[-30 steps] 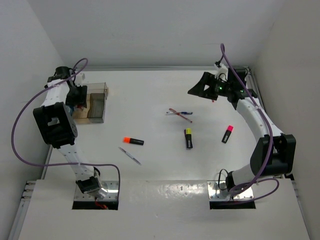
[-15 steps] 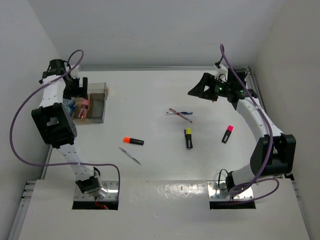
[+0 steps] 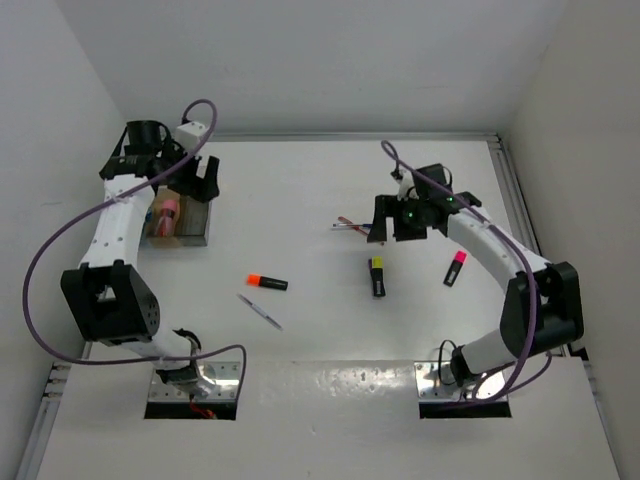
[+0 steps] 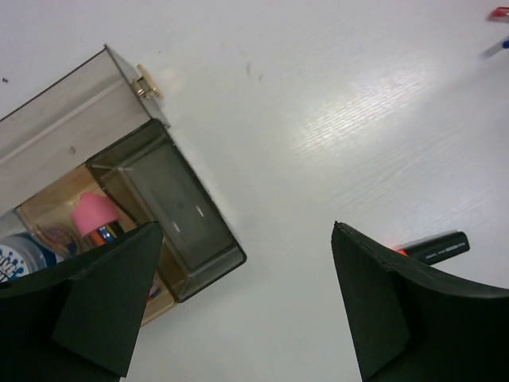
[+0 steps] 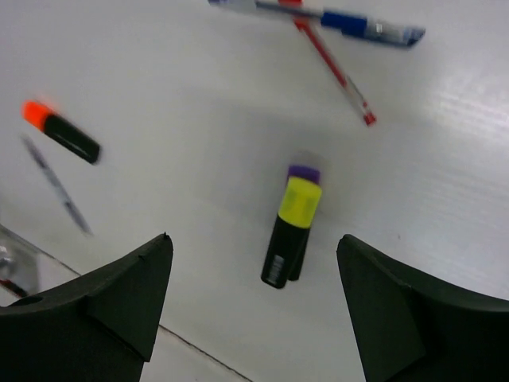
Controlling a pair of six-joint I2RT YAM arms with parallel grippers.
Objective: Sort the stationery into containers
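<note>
The container point(image 3: 192, 226), a tan and smoky divided box, stands at the left; a pink bottle point(image 3: 167, 209) is inside it. My left gripper point(image 3: 198, 178) hovers open and empty over its back right corner. In the left wrist view the box point(image 4: 171, 219) holds the pink bottle point(image 4: 95, 215) and a blue-speckled jar point(image 4: 14, 256) stands outside, against its left side. My right gripper point(image 3: 392, 224) hangs open above the yellow highlighter point(image 3: 378, 276), with crossed red and blue pens point(image 3: 352, 226) beside it. The yellow highlighter point(image 5: 291, 224) lies between the right fingers' tips, with a purple-capped one tucked against it. A pink highlighter point(image 3: 456, 268) lies right.
An orange highlighter point(image 3: 267, 282) and a thin silver pen point(image 3: 260, 311) lie on the white table left of centre. The blue pen point(image 5: 342, 21) and red pen point(image 5: 334, 70) show at the top of the right wrist view. White walls close in the back and both sides.
My left gripper opened and rose away to the right of the box, leaving the pink bottle inside. My right arm came down and toward the front, over the yellow highlighter.
</note>
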